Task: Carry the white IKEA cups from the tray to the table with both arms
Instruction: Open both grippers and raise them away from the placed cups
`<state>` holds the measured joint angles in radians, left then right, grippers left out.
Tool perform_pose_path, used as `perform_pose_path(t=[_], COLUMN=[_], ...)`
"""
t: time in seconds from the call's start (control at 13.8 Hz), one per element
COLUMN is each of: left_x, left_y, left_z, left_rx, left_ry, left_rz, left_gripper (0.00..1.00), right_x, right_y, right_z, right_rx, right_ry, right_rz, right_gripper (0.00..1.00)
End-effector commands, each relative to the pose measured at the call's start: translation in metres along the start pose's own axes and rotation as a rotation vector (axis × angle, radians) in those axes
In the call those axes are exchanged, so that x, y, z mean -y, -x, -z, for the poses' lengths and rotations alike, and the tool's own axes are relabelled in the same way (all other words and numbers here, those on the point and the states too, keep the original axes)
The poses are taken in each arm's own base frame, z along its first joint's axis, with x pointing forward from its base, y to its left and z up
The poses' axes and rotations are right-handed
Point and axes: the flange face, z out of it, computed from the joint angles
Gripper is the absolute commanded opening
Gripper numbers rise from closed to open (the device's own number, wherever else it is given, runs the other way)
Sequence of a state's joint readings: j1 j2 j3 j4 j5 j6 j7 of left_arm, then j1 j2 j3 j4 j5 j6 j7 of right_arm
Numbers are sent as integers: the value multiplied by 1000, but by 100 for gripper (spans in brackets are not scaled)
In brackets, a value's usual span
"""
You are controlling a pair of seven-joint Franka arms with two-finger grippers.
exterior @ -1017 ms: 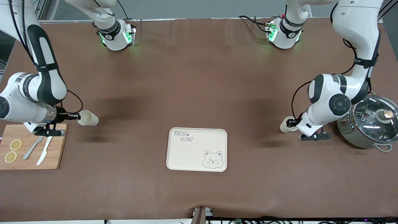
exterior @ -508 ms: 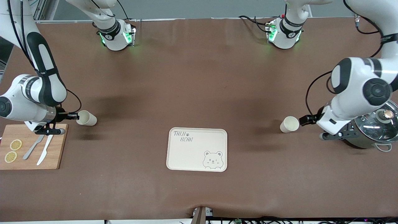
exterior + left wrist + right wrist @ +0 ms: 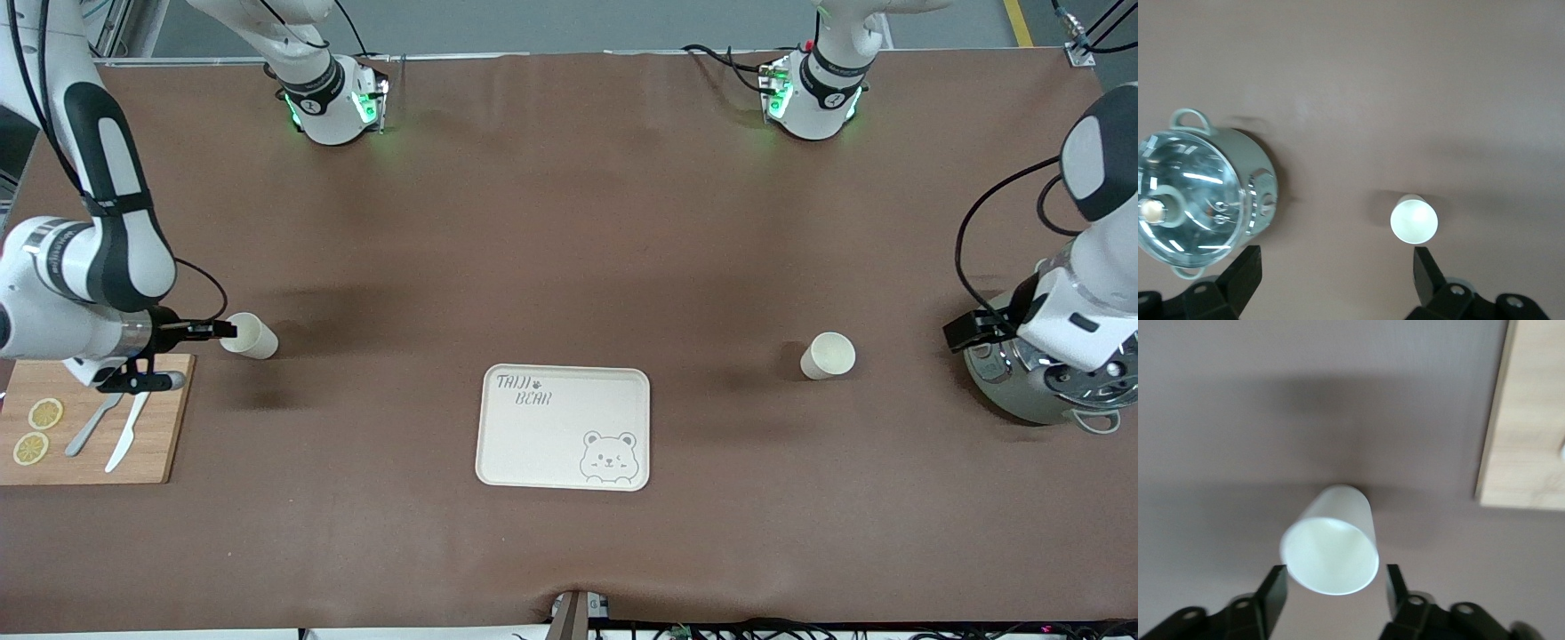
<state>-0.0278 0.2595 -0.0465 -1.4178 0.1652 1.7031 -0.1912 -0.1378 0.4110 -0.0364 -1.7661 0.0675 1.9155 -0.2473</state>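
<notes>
One white cup stands on the brown table beside the cutting board, toward the right arm's end. My right gripper is level with its rim. In the right wrist view the fingers stand either side of the cup with a small gap, so my right gripper is open. The other white cup stands upright and free toward the left arm's end. It also shows in the left wrist view. My left gripper is open and empty, between that cup and the pot, and in its own view holds nothing.
A cream bear-printed tray lies between the cups, nearer the front camera. A wooden cutting board with lemon slices, and two knives lies under the right arm. A steel pot with a glass lid sits under the left arm's wrist.
The left gripper let go of its cup and drew back toward the pot. The right gripper stayed about where it was and its fingers opened wide.
</notes>
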Motion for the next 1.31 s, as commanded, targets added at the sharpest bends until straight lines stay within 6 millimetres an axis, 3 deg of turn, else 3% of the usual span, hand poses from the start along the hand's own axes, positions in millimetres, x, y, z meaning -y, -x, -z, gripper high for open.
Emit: perform_pose_path(t=[0.0, 0.15, 0.29, 0.36, 0.44, 0.58, 0.8, 1.09, 1.23], left_x=[22, 37, 36, 37, 39, 44, 43, 31, 31], left_y=[16, 29, 40, 46, 52, 67, 86, 86, 83], left_z=[37, 57, 68, 76, 80, 78, 84, 84, 81], left_rx=[-10, -12, 8, -3, -1, 2, 4, 11, 14], left_ry=[-16, -1, -5, 2, 28, 95, 106, 103, 102], left_rz=[4, 27, 42, 36, 16, -10, -15, -31, -39], left_gripper=[100, 100, 100, 100, 100, 100, 100, 100, 100], right_x=[9, 17, 26, 32, 39, 56, 66, 74, 84], right_y=[-16, -13, -8, -6, -2, 25, 80, 136, 153], right_z=[63, 129, 201, 229, 243, 276, 306, 313, 311], right_rx=[-45, -74, -183, -237, -261, -285, -208, -162, -156], right_ry=[21, 22, 50, 61, 65, 76, 59, 100, 112], right_rz=[29, 38, 53, 63, 72, 81, 77, 74, 87], right_gripper=[100, 100, 100, 100, 100, 100, 100, 100, 100])
